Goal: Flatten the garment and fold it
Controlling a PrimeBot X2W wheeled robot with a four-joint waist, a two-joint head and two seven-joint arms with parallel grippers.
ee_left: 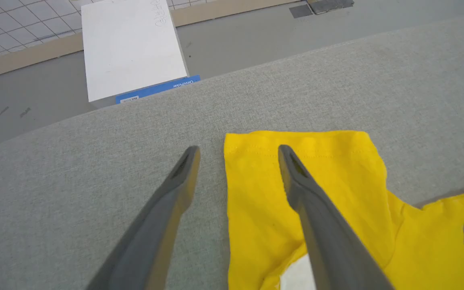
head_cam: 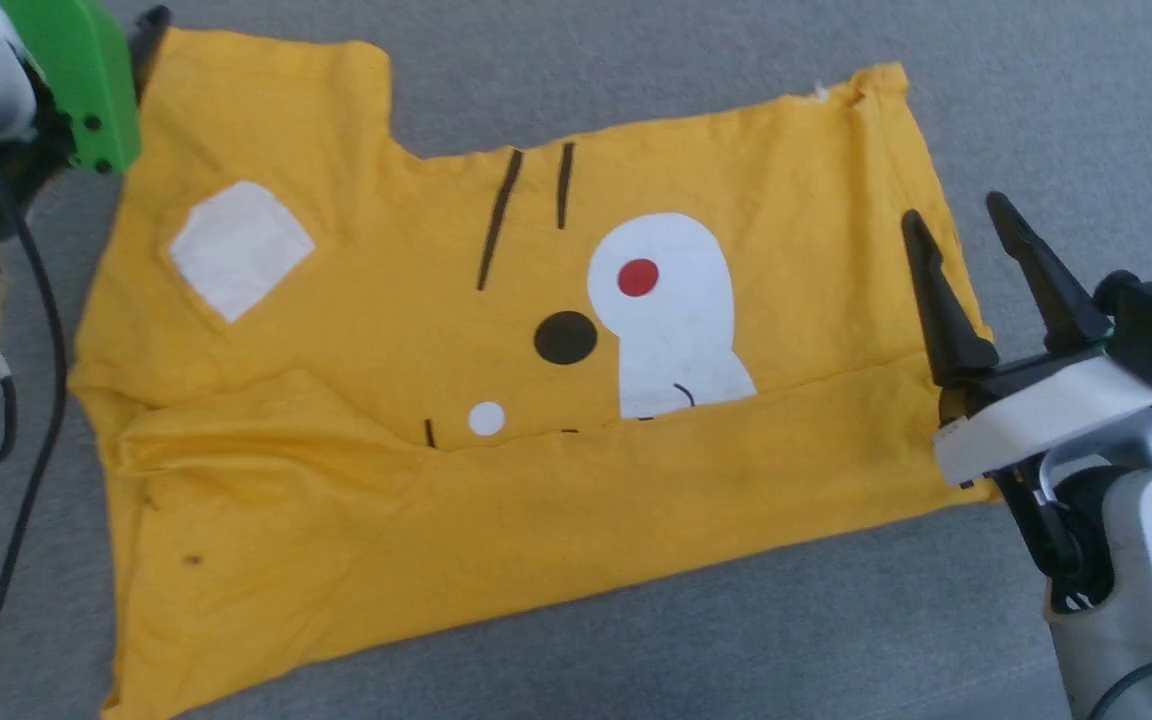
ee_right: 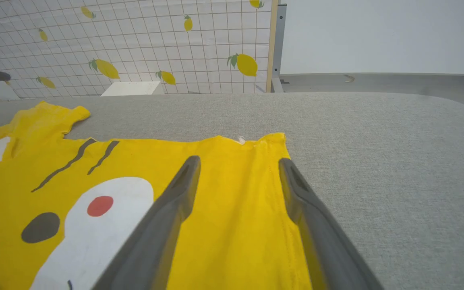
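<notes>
We hold our right gripper [head_cam: 954, 207] with jaws apart and empty at the middle right of the head view, over the garment's [head_cam: 366, 330] edge. Our left gripper [ee_left: 239, 148], jaws also apart, straddles its upper-left corner. The garment lies spread on the grey surface [head_cam: 786, 630], its lower part folded up.

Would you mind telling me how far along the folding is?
Done: the bright yellow cotton T-shirt lies spread on the grey fabric surface, its near strip folded over the cartoon face. In hand: the left gripper, jaws open, straddles an edge of the far sleeve; the right gripper is open over the opposite edge. Left: the remaining folds.
</notes>
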